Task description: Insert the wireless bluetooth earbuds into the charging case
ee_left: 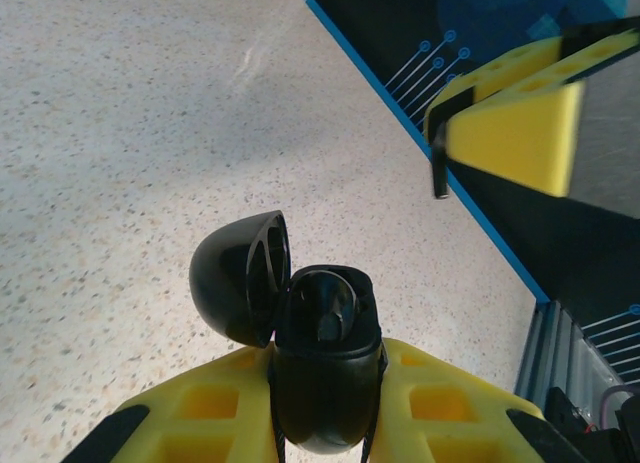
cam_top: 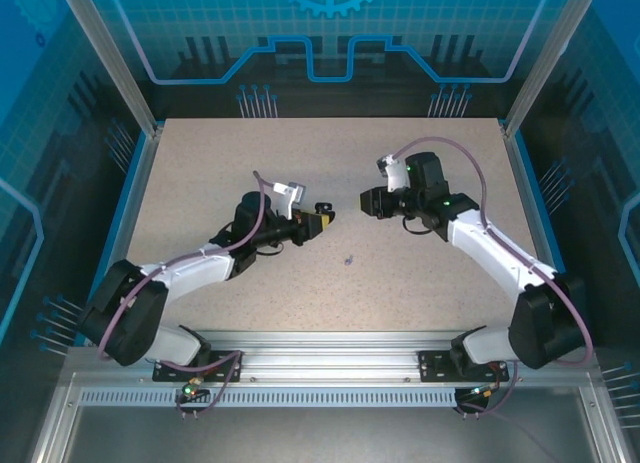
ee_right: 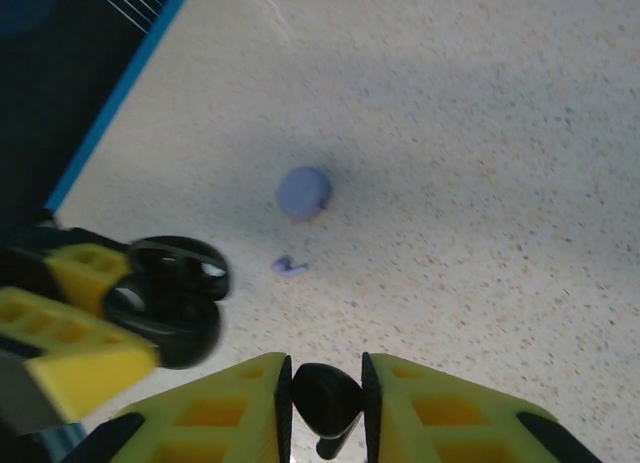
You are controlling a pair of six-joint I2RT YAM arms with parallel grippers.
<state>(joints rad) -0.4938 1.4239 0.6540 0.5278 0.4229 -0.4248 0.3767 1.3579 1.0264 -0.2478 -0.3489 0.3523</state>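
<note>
My left gripper (ee_left: 325, 361) is shut on the black charging case (ee_left: 322, 383), which stands upright between the yellow fingers with its lid (ee_left: 238, 280) swung open to the left. In the right wrist view, my right gripper (ee_right: 325, 375) is shut on a black earbud (ee_right: 326, 395), stem pointing down. The two grippers face each other above mid-table, left gripper (cam_top: 322, 223) and right gripper (cam_top: 368, 201) a short gap apart. The open case (ee_right: 168, 301) shows to the left of my right fingers. A lavender earbud (ee_right: 289, 266) lies loose on the table.
A round lavender case (ee_right: 303, 191) sits shut on the speckled table (cam_top: 420, 283), just beyond the loose lavender earbud (cam_top: 348, 260). A blue rim (ee_left: 420, 143) and a dark wall bound the table's sides. The right gripper's yellow finger (ee_left: 515, 123) hangs ahead of the left wrist.
</note>
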